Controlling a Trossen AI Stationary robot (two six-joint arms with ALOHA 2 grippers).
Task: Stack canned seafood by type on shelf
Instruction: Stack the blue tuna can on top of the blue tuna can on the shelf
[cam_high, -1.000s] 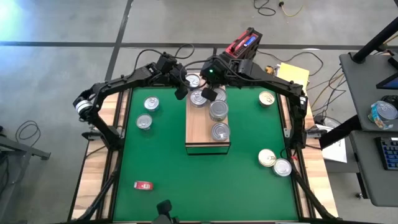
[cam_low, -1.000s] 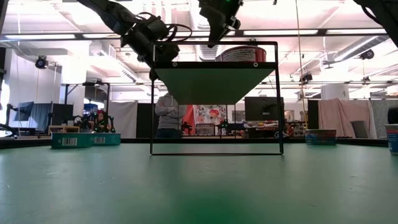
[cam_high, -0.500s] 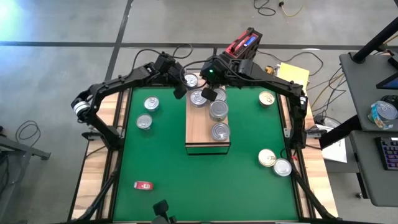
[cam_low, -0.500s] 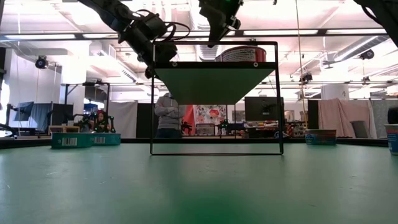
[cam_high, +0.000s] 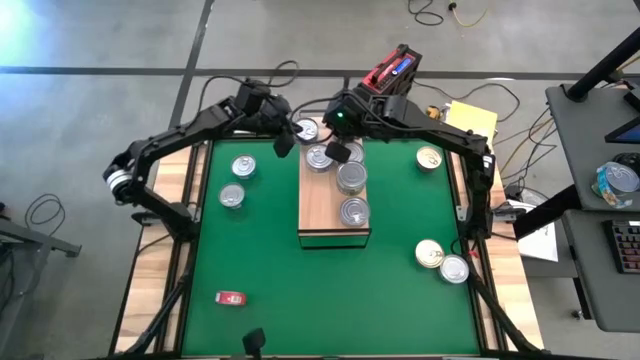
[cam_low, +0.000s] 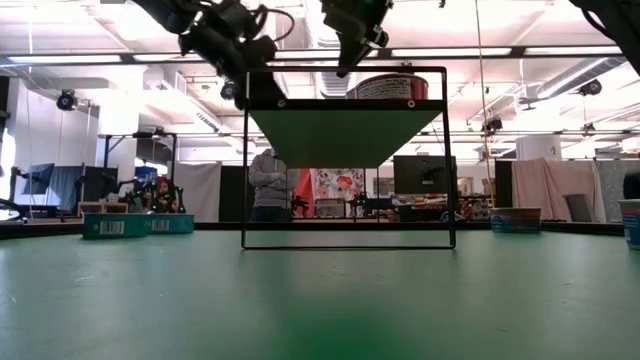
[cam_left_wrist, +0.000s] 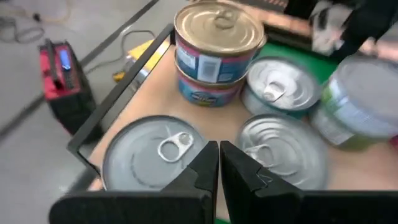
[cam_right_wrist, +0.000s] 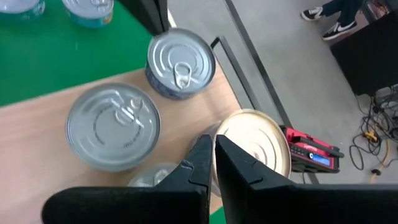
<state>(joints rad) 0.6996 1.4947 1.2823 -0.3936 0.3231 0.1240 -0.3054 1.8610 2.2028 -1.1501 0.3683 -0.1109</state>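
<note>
The shelf (cam_high: 320, 215) stands mid-table on the green mat. Several canned seafood tins sit on its far half: silver-lidded ones (cam_high: 320, 157) (cam_high: 351, 177) (cam_high: 355, 211) and a gold-lidded tin stacked on another tin (cam_left_wrist: 217, 46). My left gripper (cam_high: 283, 143) hangs shut in the air just off the shelf's far left corner, above and short of two silver tins (cam_left_wrist: 152, 158) (cam_left_wrist: 283, 149). My right gripper (cam_high: 340, 152) hovers shut over the shelf's far end, above the gold lid (cam_right_wrist: 255, 146) and a silver tin (cam_right_wrist: 113, 124). Neither holds anything.
Loose tins lie on the mat: two at the left (cam_high: 243, 166) (cam_high: 231, 196), one at the far right (cam_high: 429, 158), two at the near right (cam_high: 430, 253) (cam_high: 454, 268). A small red flat object (cam_high: 231, 297) lies near left. A red device (cam_high: 392, 70) sits beyond the far edge.
My left gripper has risen a little near the shelf's far left corner, staying shut. The tins have not moved.
</note>
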